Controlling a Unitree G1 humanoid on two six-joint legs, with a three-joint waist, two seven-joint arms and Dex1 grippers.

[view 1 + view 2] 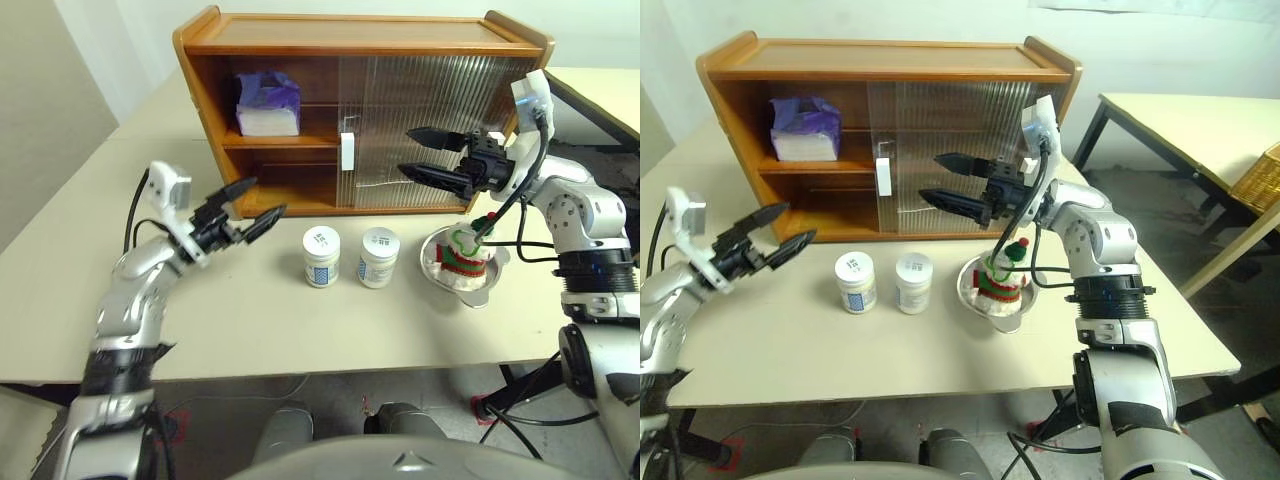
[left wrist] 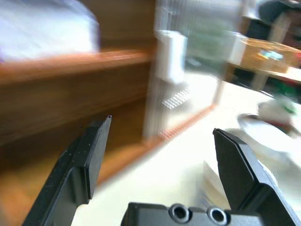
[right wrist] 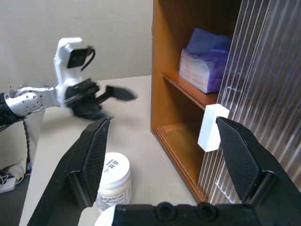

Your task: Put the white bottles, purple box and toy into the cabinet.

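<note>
Both grippers stand wide apart and hold nothing: left gripper [image 1: 247, 208] above the table [image 1: 250, 320], right gripper [image 1: 420, 153] before the cabinet [image 1: 290, 45]. Purple box [image 1: 266, 103] sits on the upper shelf; white bottles [image 1: 350, 257] and toy [image 1: 465, 250] sit outside.

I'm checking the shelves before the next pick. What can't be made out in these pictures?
- Cabinet, head views: the right half's interior is veiled by the ribbed door panel.
- White bottles, head views: label print too small to read.
- Toy, left eye view: partly covered by a black cable.
- Purple box, left wrist view: smeared by blur.
</note>
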